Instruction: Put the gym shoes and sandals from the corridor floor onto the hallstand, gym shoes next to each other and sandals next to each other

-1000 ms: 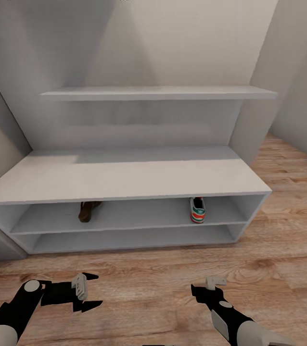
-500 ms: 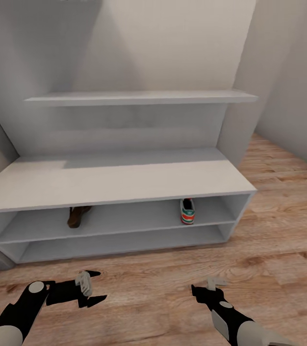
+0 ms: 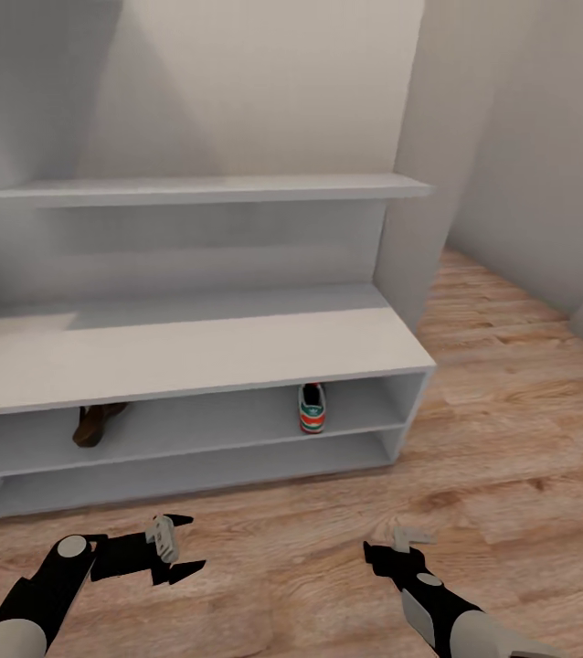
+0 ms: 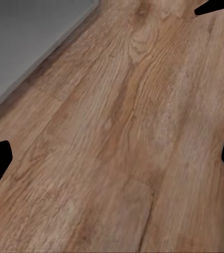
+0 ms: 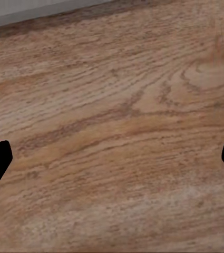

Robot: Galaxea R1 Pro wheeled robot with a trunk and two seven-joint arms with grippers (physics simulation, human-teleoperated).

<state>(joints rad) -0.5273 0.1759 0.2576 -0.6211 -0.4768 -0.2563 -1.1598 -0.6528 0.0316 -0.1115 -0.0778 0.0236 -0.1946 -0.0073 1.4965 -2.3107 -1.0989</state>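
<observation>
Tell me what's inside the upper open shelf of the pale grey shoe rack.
One brown sandal towards the left and one white, green-striped sneaker towards the right, far apart. The bench top hides the shelf's rear.

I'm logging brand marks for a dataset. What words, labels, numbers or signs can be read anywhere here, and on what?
None can be read.
The white sneaker with green stripes and red-orange heel patch on the pale grey shoe rack: any heel mark is too small and blurred to read.
The dark brown sandal on the same shelf: no text visible.
The wood-plank floor: only grain.

Grainy wood-plank floor, matt grey hallstand
</observation>
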